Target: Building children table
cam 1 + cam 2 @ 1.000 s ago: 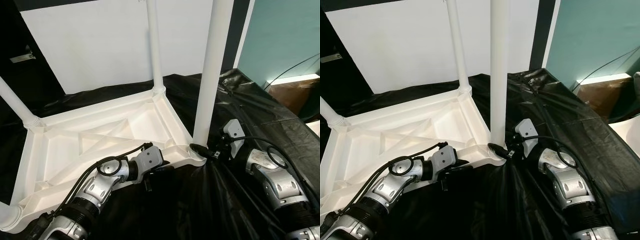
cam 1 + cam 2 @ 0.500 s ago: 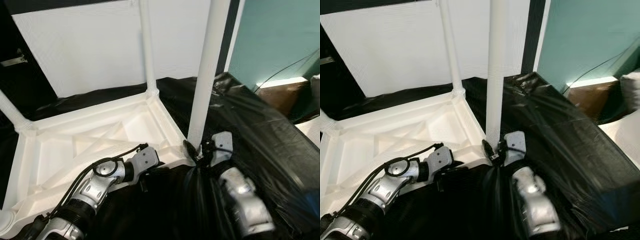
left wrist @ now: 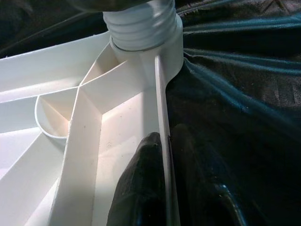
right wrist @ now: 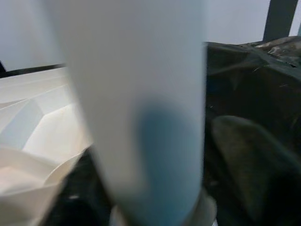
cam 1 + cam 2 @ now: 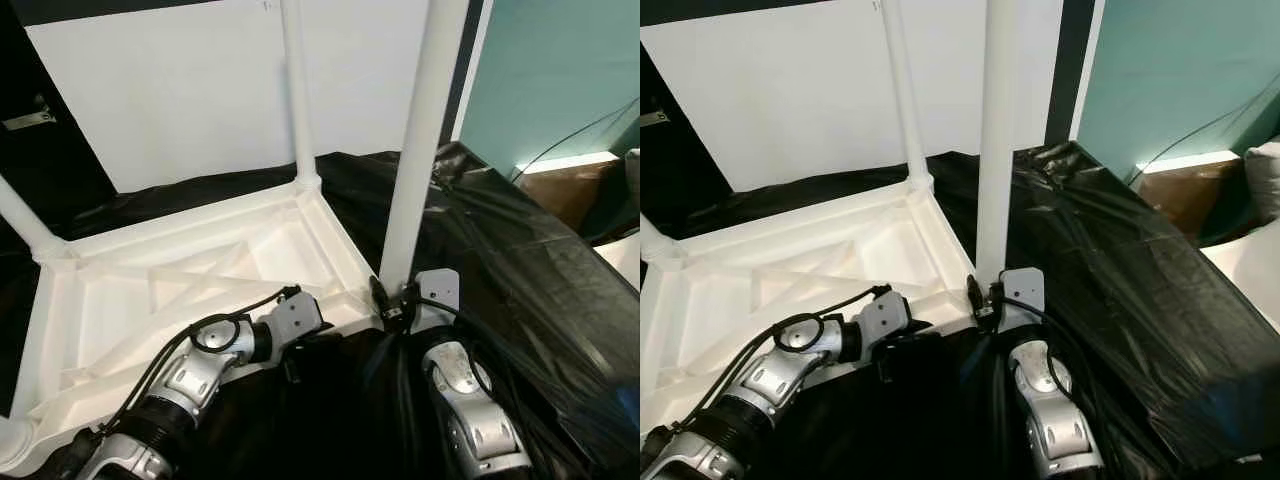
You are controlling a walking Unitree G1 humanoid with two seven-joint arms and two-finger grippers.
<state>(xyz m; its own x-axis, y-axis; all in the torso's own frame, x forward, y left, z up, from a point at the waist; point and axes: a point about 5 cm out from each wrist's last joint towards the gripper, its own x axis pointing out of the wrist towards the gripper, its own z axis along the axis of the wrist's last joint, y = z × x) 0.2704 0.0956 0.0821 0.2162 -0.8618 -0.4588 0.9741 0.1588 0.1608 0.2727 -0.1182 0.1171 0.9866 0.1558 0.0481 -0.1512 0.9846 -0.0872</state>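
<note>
A white plastic children's table (image 5: pixel 190 232) lies upside down on a black plastic sheet (image 5: pixel 520 270), its legs pointing up. My left gripper (image 5: pixel 312 343) is at the near rim, shut on the rim wall (image 3: pixel 162 141), with one finger (image 3: pixel 141 188) inside it and the other outside. My right gripper (image 5: pixel 390 300) is at the foot of the near right leg (image 5: pixel 418 150) and open around it. In the right wrist view the leg (image 4: pixel 136 103) stands between the dark fingers (image 4: pixel 249 160). The socket collar (image 3: pixel 141 23) sits at the corner just past my left gripper.
More legs stand at the far right corner (image 5: pixel 298 90), the far left (image 5: pixel 25 215) and the near left (image 5: pixel 15 440). A white panel (image 5: pixel 180 90) backs the table. To the right are a teal wall (image 5: pixel 560 70), a brown box (image 5: pixel 575 185) and a cable.
My right arm has swung from the right side of the near right leg round to its front, staying at the leg's foot. The left gripper has stayed on the rim.
</note>
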